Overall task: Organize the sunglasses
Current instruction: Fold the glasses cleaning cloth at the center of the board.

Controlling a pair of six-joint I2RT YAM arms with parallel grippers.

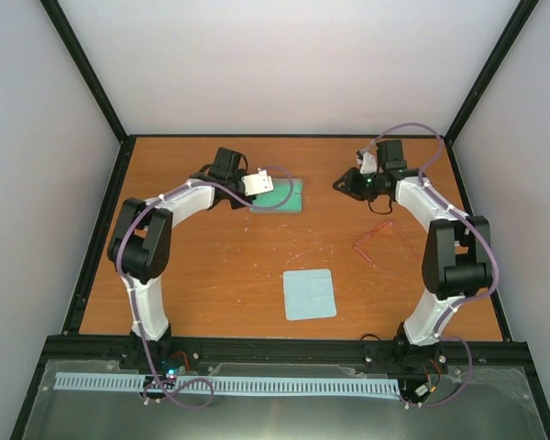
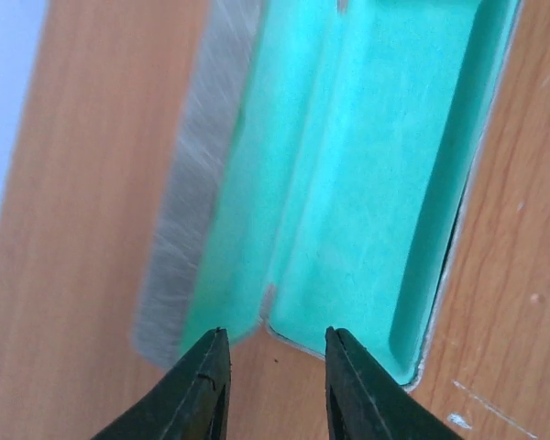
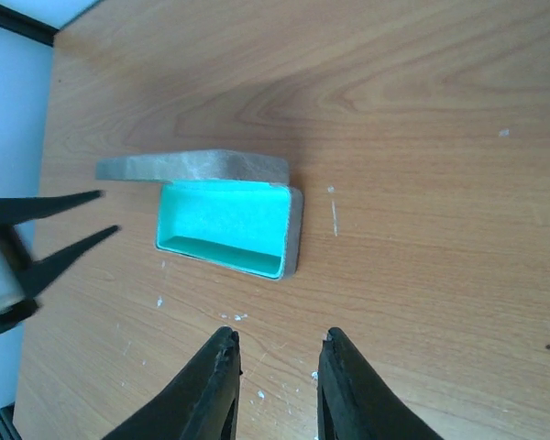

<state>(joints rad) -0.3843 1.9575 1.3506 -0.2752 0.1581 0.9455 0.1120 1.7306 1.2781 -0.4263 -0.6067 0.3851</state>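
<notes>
Left gripper [image 2: 275,337] and right gripper [image 3: 277,337] hang spread (nothing pinched); risk: the left one may knock the open case [image 2: 367,183] shut, with the sunglasses [image 1: 378,240] well apart from it

Case [image 1: 284,196] sat far-centre on table [image 1: 211,266]; sunglasses [image 1: 374,240] lay right of it, nearer; cloth [image 1: 310,294] lay nearest, centre, apart from both.
</notes>
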